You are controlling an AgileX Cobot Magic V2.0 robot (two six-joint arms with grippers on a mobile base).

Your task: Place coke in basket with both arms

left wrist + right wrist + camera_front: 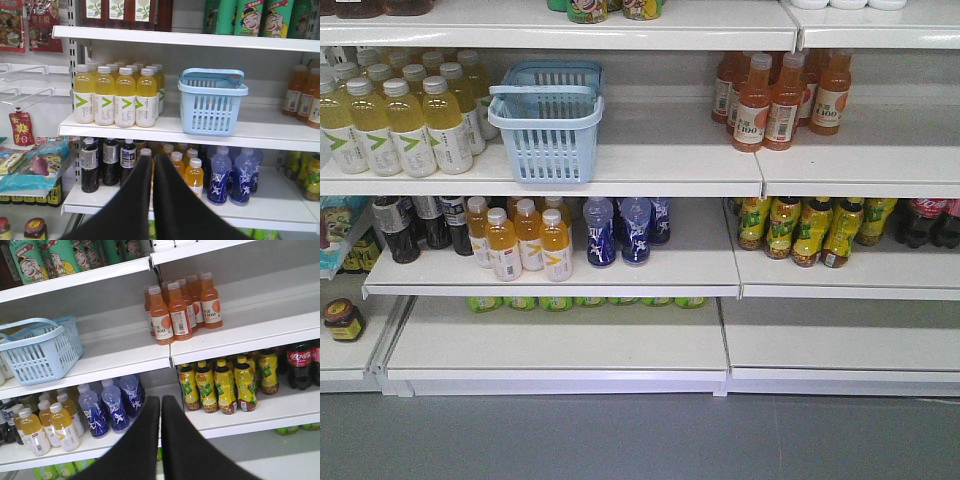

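The light blue basket (547, 122) stands on the upper shelf beside the yellow bottles, handles folded down; it also shows in the left wrist view as basket (212, 102) and in the right wrist view as basket (37, 350). Coke bottles (299, 365) with red labels stand at the far right of the middle shelf, and the front view catches the coke (925, 220) at its right edge. My left gripper (153, 158) is shut and holds nothing, well back from the shelves. The right gripper (160, 399) is likewise shut and bare. Neither gripper shows in the front view.
Yellow-labelled drink bottles (405, 120) crowd the shelf left of the basket, and orange juice bottles (780, 95) stand to its right. Below are small orange bottles (525, 240), blue bottles (620, 230) and yellow tea bottles (810, 230). Shelf edges (570, 285) jut forward.
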